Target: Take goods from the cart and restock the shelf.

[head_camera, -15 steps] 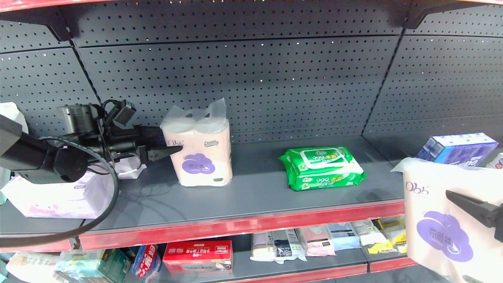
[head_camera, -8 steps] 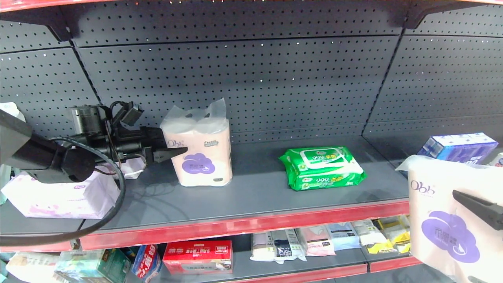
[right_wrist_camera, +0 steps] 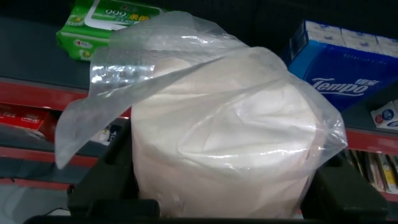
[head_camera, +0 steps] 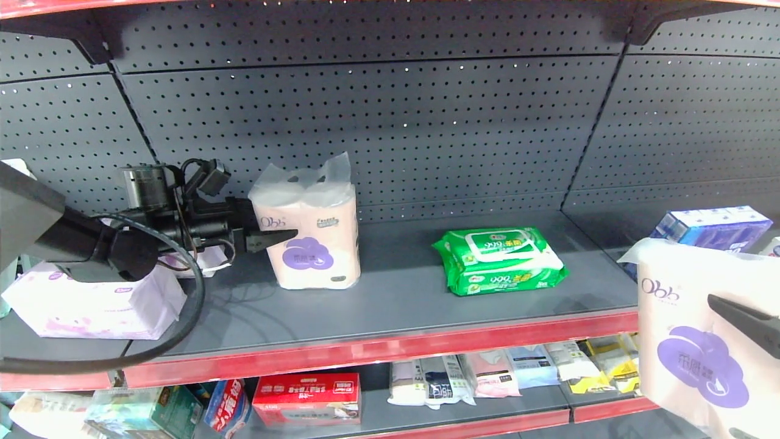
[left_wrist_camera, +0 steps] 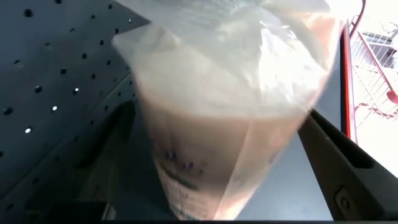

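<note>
Head view: a toilet roll pack [head_camera: 314, 244] stands upright on the grey shelf [head_camera: 396, 308] with the left gripper [head_camera: 286, 235] set around it, and the right gripper [head_camera: 746, 320] holds a second pack [head_camera: 682, 347] in the air before the shelf's right end. Left wrist view: the spread fingers [left_wrist_camera: 339, 168] flank the standing pack, with a gap on one side. Right wrist view: the fingers [right_wrist_camera: 102, 186] are clamped on the second pack's sides.

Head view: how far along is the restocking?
Done: one toilet-roll pack stands upright on the shelf, the left hand around it. In hand: the right hand holds a second pack out in front of the shelf edge. Left: setting that pack on the shelf.
</note>
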Available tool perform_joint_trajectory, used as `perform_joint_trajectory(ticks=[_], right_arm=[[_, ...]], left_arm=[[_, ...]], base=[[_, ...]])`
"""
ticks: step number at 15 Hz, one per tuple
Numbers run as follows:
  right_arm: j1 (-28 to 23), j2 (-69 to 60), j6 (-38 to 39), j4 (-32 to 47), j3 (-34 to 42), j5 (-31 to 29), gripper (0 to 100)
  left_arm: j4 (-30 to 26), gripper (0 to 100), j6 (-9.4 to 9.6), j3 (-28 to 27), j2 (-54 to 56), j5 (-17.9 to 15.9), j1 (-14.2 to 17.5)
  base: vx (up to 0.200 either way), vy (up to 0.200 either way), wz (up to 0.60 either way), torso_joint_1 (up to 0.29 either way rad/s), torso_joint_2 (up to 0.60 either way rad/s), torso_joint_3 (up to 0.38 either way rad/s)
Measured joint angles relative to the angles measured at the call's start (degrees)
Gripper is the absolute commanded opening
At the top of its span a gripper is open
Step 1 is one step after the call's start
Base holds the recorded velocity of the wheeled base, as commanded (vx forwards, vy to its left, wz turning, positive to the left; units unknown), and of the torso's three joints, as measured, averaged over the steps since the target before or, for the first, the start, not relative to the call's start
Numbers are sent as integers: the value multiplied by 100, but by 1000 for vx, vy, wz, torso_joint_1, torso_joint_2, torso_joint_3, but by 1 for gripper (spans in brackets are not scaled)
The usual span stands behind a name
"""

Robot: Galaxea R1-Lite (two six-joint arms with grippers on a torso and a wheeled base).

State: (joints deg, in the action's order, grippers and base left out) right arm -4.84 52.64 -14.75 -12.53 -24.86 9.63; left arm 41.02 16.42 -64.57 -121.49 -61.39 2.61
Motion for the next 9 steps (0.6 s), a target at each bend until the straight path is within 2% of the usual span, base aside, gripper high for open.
perform_joint_trajectory(ticks=[5,9], right_arm=[[-1,-49,-22,0,11,-107,0],[0,-57,-18,0,17,-112,0]], left_arm=[[2,100,0,-397,-263,22,-66],[0,100,-13,-450,-343,24,-138]], base=[[0,0,0,0,0,0],[0,0,0,0,0,0]])
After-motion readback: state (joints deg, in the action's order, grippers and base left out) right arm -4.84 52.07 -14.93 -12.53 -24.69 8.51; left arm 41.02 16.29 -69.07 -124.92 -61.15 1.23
